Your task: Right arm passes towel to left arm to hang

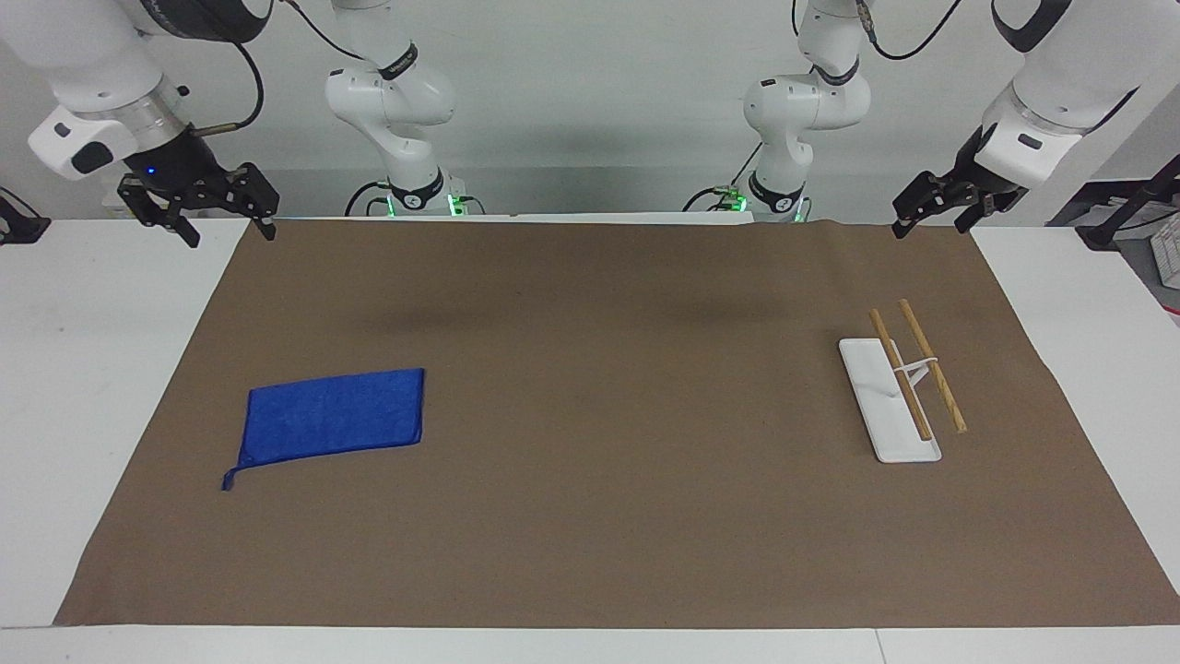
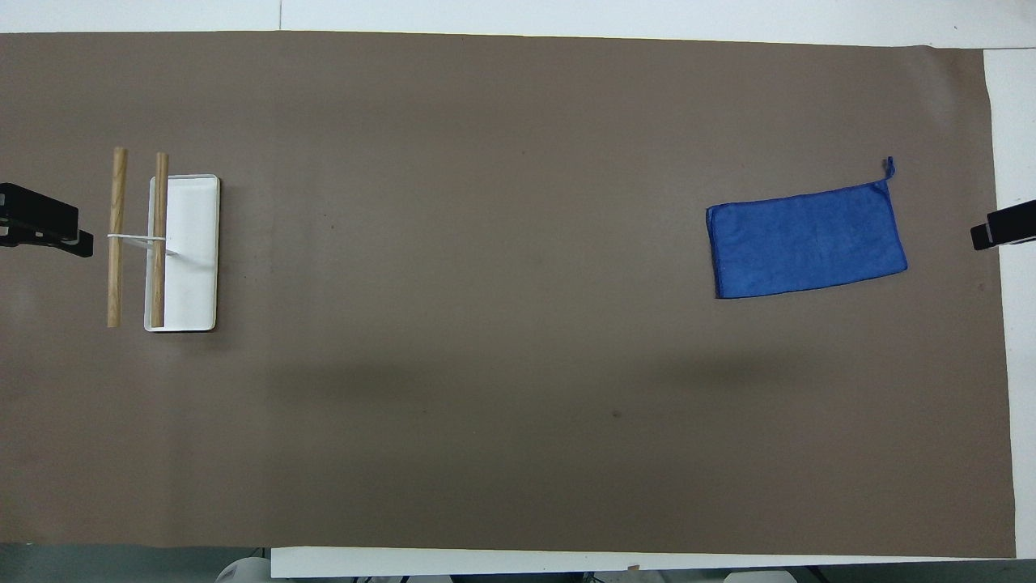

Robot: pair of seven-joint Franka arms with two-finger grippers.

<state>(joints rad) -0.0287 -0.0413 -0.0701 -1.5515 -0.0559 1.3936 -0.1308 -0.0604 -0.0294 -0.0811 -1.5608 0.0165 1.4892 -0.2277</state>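
The right claw point(image 1: 198, 217) is hanging raised by the middle of the side edge of the brown covering point(image 1: 590, 516) at the right arm's end of the worktop point(image 1: 83, 415), its fingers standing wide with nothing between them. The right arm point(image 1: 101, 101) is waiting, blue wrist light showing.

The left claw point(image 1: 936, 210) is hanging raised by the middle of the matching side edge of the covering at the left arm's end, jaws spread wide and carrying nothing. The left arm point(image 1: 1060, 92) is also waiting.

The towel point(image 1: 332, 415) is lying flat on the covering, well apart from the right claw and about as far from the robots as the spot under it, at the right arm's end. Its corner loop point(image 1: 229, 480) is pointing away from the robots, toward the worktop's edge. Nothing is touching it.

The rack point(image 1: 890, 401), a white base carrying two wooden bars point(image 1: 933, 366) on a thin white support, is sitting at the left arm's end, about as far from the robots as the spot under the left claw and well apart from the towel.
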